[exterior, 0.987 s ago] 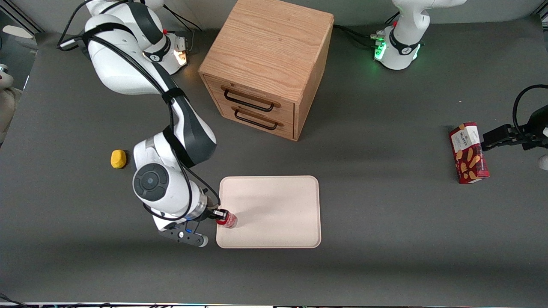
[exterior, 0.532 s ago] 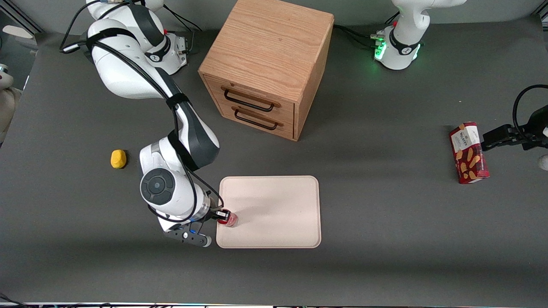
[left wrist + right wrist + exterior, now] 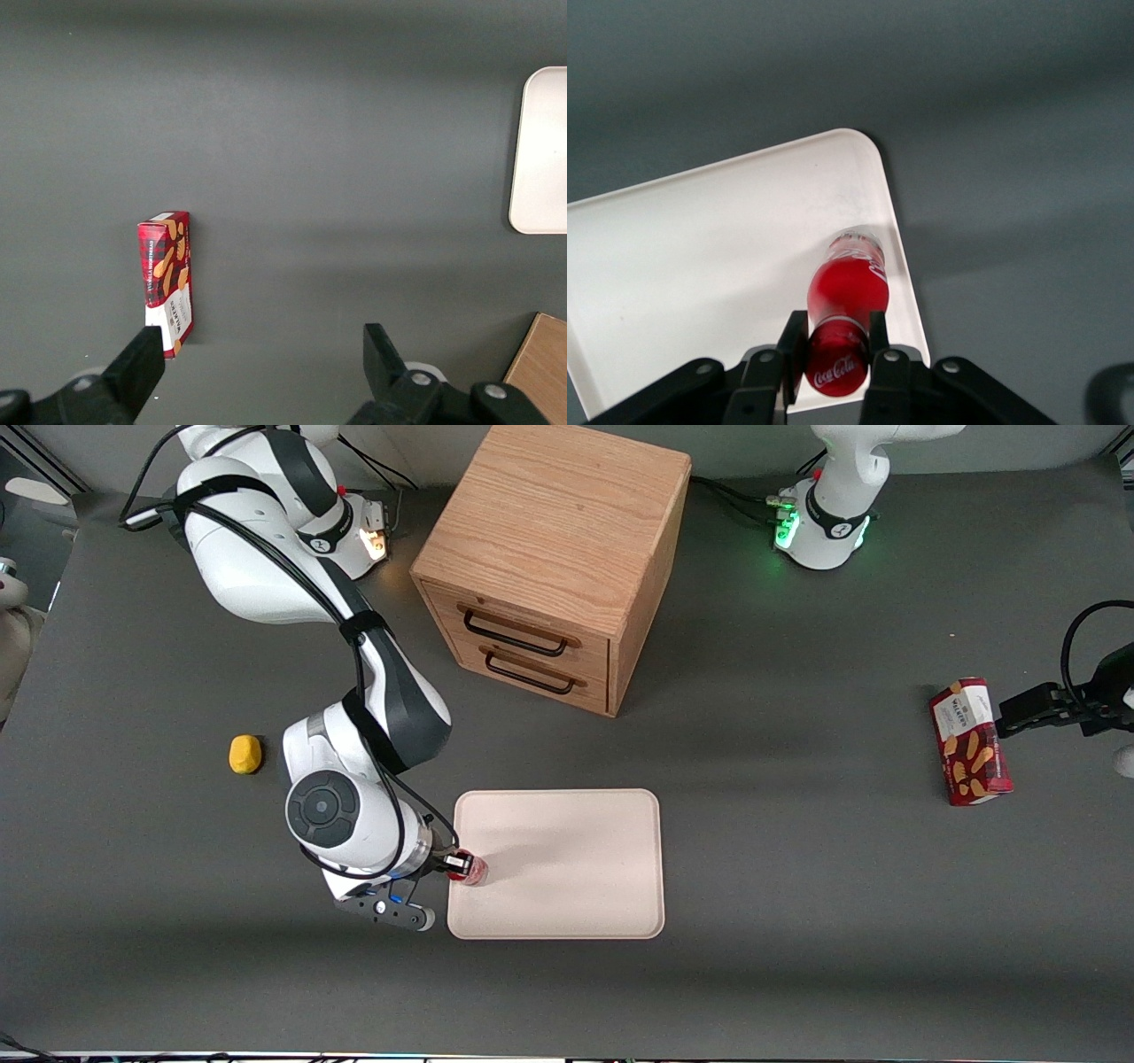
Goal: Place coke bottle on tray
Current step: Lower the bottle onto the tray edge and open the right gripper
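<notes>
The drawers (image 3: 554, 558) stood well apart from the work. Nearer the camera lay the tray (image 3: 567, 868), flat on the table (image 3: 797, 921). The box (image 3: 967, 742) was far off toward the parked arm's end, and a little yellow lump (image 3: 245, 754) sat near the working arm. The gripper (image 3: 837, 354) squeezed the cap of the bottle (image 3: 846, 297), which stood over the tray's edge, close to the rim. I thought it should stay where it stood, its base flat, and be let go gently

Red coke bottle (image 3: 848, 292), cream tray (image 3: 700, 257), black fingers (image 3: 790, 350).
</notes>
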